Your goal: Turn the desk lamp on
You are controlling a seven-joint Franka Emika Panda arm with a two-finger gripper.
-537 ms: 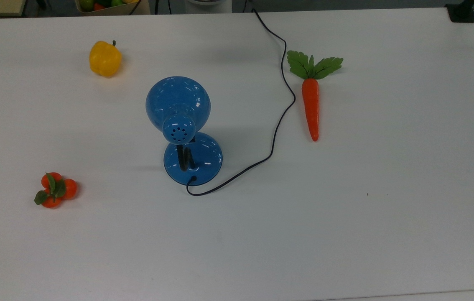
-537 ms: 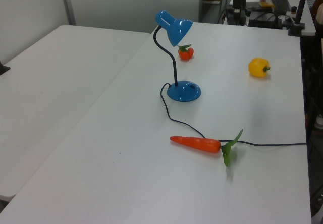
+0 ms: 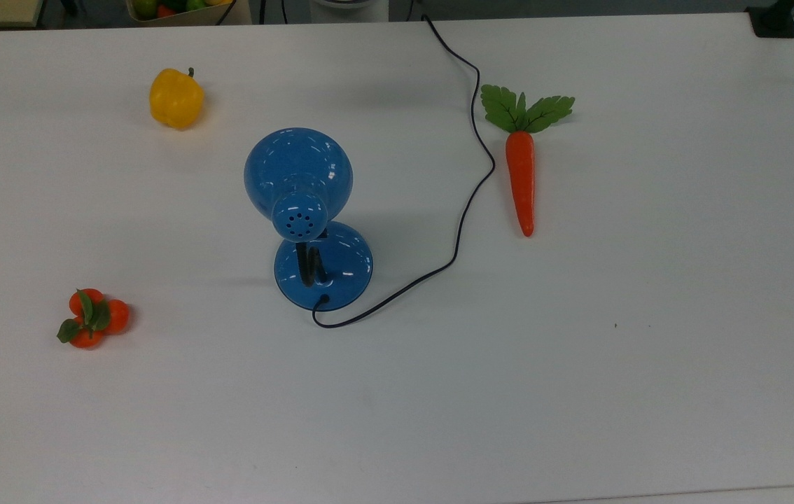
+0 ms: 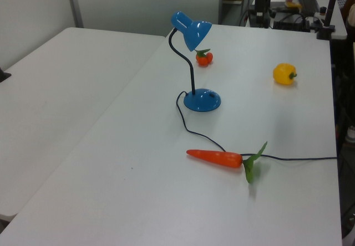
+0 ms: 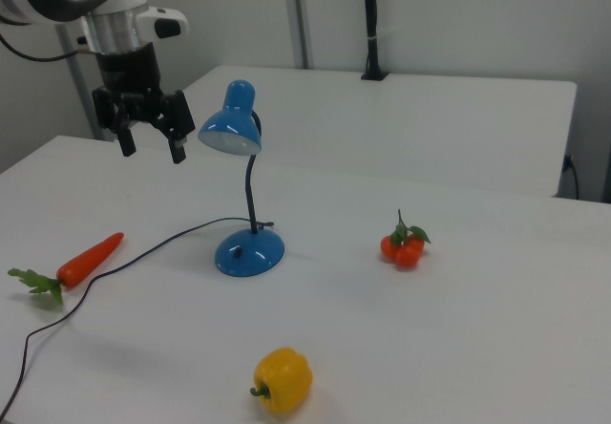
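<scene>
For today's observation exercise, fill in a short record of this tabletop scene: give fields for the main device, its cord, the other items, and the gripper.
main device: desk lamp, blue, standing upright on the white table, shade unlit in the right view
cord: thin black cord runs from the lamp's base past the carrot to the table's far edge in the top view
other items: carrot; yellow bell pepper; cluster of small tomatoes with leaves
gripper: gripper open, raised above the table, to the lamp's left in the right view, holding nothing
</scene>
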